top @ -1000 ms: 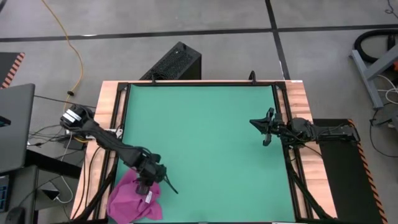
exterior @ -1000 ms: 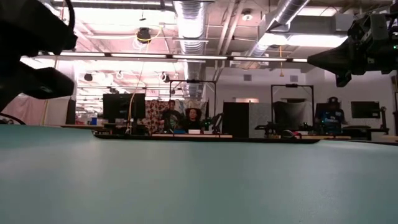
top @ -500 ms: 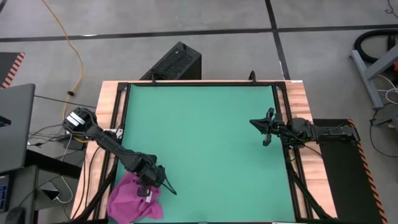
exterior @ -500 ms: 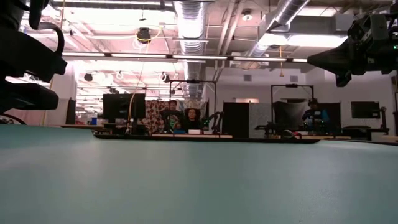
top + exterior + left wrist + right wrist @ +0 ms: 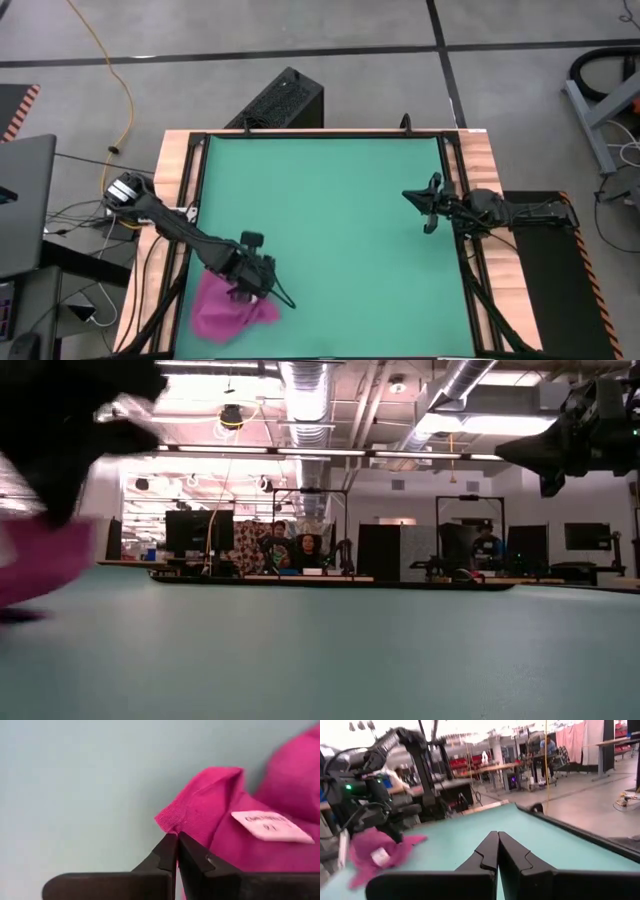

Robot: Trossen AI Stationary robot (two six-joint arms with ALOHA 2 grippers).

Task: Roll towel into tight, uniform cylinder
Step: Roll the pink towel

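The towel is a crumpled magenta-pink cloth at the near left corner of the green mat. My left gripper is shut on an edge of it. In the left wrist view the closed fingertips pinch a folded corner of the towel, with the white tag just beyond. In the low view the towel hangs a little above the mat at the far left. My right gripper waits shut and empty at the mat's right edge. The right wrist view shows the towel far off.
A black box stands on the floor beyond the table's far edge. Wooden table rims border the mat. A laptop sits off the table on the left. People sit in the room behind.
My left gripper has shut on the towel and moved a little up and away from the near edge. The towel has shifted right and bunched up. The right arm has not moved.
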